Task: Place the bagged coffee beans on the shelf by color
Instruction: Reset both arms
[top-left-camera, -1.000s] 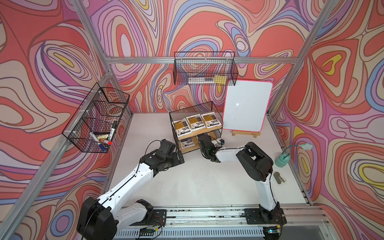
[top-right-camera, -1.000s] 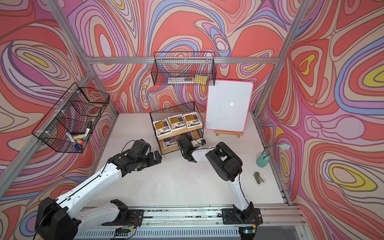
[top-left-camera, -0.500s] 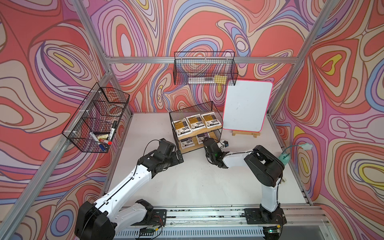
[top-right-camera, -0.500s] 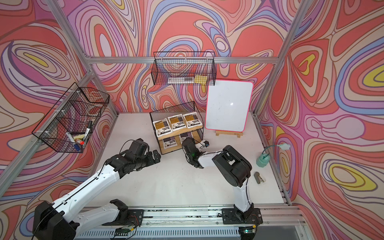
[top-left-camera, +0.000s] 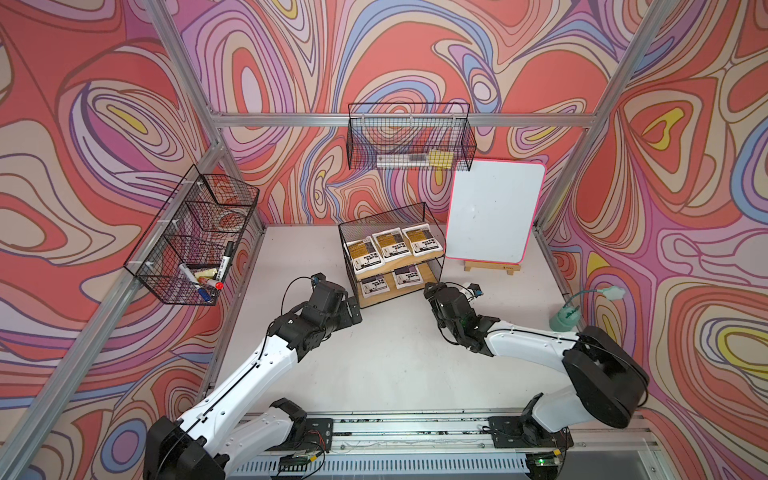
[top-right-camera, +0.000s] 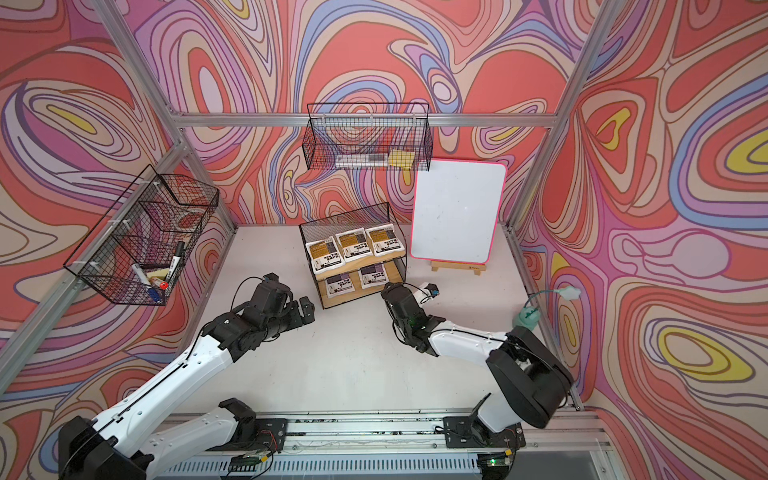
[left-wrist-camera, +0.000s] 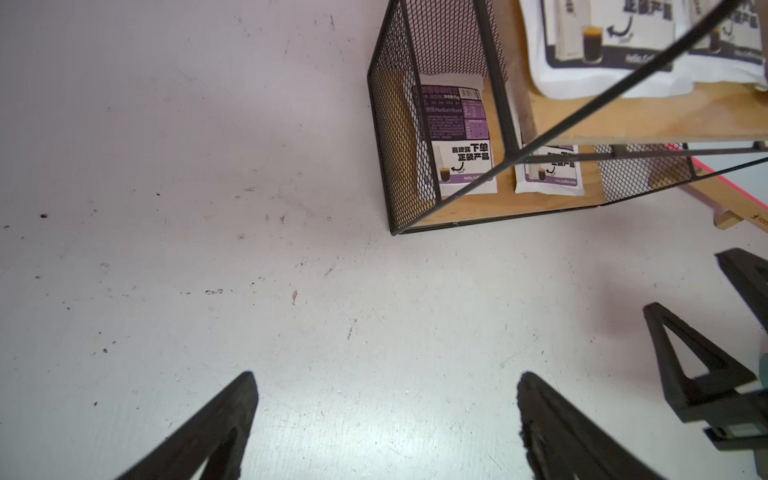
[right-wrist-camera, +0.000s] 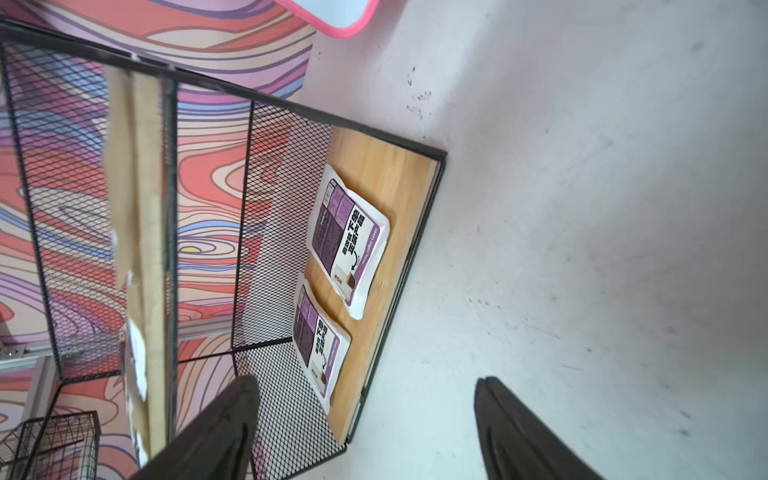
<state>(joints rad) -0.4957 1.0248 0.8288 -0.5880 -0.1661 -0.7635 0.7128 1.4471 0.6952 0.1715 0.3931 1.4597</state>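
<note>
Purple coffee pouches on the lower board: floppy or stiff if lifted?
Probably floppy: the purple pouches look thin, with soft puffed middles. Likely light, lying so flat. Their smooth film might slide on the wooden board when pushed.

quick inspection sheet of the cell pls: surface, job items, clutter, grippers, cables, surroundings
surface: white table, scuffed, speckled
job's things: three yellow pouches on the top board of the shelf, two purple pouches on its lower board
clutter: whiteboard on an easel; green bottle
grippers: left gripper open, empty; right gripper open, empty, facing the lower board
cables: black loop at the left wrist, off the shelf
surroundings: two wire baskets on the frame, one holding markers; patterned walls
</note>
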